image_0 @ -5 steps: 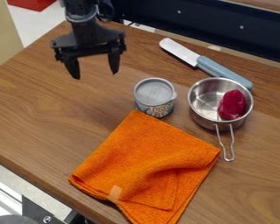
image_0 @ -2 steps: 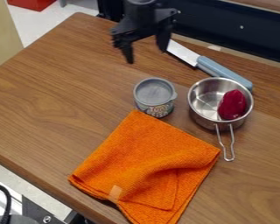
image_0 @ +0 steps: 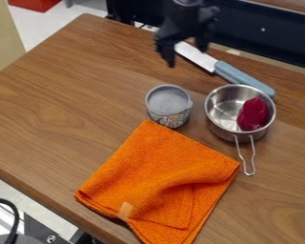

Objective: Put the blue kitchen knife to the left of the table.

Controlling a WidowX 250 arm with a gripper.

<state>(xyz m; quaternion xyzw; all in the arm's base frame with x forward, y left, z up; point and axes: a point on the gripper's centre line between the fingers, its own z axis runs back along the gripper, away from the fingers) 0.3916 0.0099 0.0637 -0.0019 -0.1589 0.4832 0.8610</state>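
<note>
The blue kitchen knife [image_0: 236,75] lies flat near the far edge of the wooden tabletop [image_0: 53,105], toward the upper right of the view. It sits at a slant, its pale blade pointing to the upper left and its light blue handle running down to the right, where the butt comes near the rim of a metal pot [image_0: 222,107]. The tool [image_0: 186,57] hangs by the blade end of the knife, its two fingers spread wide and nothing held between them; whether either finger touches the blade, I cannot tell. The dark arm [image_0: 186,16] comes in from the top edge. Inside the pot, against the right side, rests a deep red object [image_0: 253,114], and the pot's wire handle [image_0: 249,164] points toward the lower edge of the view. To the left of the pot, and apart from it, a small round can [image_0: 168,102] stands upright with its grey lid on. Below the can an orange cloth [image_0: 158,171] is spread, rumpled toward its right side, with one corner at the can's base and another near the pot's handle.
</note>
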